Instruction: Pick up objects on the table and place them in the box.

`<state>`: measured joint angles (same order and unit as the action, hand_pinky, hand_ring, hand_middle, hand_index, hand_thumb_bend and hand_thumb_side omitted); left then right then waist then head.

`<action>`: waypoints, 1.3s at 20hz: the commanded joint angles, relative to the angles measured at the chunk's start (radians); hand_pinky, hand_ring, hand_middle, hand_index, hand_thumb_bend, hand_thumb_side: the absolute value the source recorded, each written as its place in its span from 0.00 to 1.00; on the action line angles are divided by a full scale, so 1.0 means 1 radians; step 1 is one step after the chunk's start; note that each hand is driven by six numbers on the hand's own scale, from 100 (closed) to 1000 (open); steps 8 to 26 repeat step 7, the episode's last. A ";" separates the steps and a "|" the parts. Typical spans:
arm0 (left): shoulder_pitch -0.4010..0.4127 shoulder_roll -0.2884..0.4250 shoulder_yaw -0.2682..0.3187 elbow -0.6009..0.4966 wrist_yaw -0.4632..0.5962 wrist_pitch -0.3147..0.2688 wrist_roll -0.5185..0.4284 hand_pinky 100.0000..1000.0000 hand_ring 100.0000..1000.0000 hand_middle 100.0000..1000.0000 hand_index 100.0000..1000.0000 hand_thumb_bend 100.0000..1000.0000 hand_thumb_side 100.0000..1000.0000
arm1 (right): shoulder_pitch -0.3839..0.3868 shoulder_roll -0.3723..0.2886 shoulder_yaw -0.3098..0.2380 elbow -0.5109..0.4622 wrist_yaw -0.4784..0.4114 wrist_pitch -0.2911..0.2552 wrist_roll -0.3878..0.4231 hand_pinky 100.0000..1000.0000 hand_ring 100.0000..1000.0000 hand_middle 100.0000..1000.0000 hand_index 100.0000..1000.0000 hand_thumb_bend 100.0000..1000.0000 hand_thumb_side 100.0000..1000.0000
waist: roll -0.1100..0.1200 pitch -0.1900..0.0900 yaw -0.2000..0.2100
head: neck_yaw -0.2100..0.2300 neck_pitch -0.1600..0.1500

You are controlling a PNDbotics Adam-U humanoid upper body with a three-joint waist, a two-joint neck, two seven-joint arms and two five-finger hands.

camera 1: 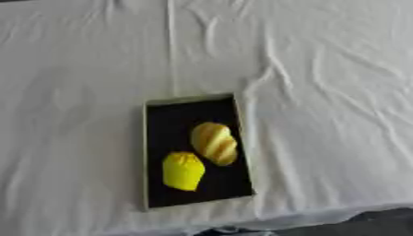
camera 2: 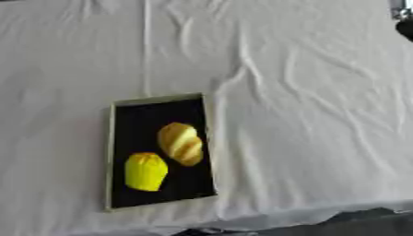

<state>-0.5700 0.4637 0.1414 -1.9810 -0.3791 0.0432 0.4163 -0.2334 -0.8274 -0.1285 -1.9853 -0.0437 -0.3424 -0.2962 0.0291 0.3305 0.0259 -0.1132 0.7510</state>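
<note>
Hands first: the left eye view shows neither of them, so their state cannot be told from it. This view shows a table under a creased white cloth (camera 1: 322, 92). A shallow box (camera 1: 148, 152) with a pale rim and a black floor lies near the near edge, its long sides running near to far and slightly askew. Two yellow things lie inside it. A pale yellow oval thing with brownish stripes (camera 1: 215, 143) sits toward the box's right wall, about halfway along it. A bright yellow lumpy thing (camera 1: 183, 171) lies nearer and to the left, just beside the striped one. I cannot tell whether the two touch. A long fold in the cloth runs from the far edge down to the box's far rim.

In the right eye view, the same box and contents appear further left. At the far right corner a black shape below a silvery bit enters the edge, seemingly the right hand (camera 2: 406, 28). Too little of it shows to tell how its fingers are set or whether it holds anything.
</note>
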 commanded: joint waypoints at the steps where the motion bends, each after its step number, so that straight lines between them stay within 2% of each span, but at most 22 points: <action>1: 0.004 0.003 0.047 -0.019 0.042 -0.041 0.113 0.79 0.75 0.69 0.88 0.00 0.35 | -0.015 -0.012 -0.010 -0.015 -0.025 -0.031 -0.009 0.96 0.83 0.59 0.81 0.00 0.41 | -0.004 -0.011 0.001 | 0.013 -0.022; 7: 0.044 -0.033 0.074 -0.019 0.068 -0.134 0.192 0.79 0.75 0.69 0.88 0.00 0.35 | -0.018 0.008 -0.009 -0.015 -0.064 -0.079 -0.012 0.96 0.83 0.59 0.81 0.00 0.41 | -0.013 0.006 0.004 | 0.022 -0.043; 26: 0.044 -0.033 0.074 -0.019 0.068 -0.134 0.192 0.79 0.75 0.69 0.88 0.00 0.35 | -0.018 0.008 -0.009 -0.015 -0.064 -0.079 -0.012 0.96 0.83 0.59 0.81 0.00 0.41 | -0.013 0.006 0.004 | 0.022 -0.043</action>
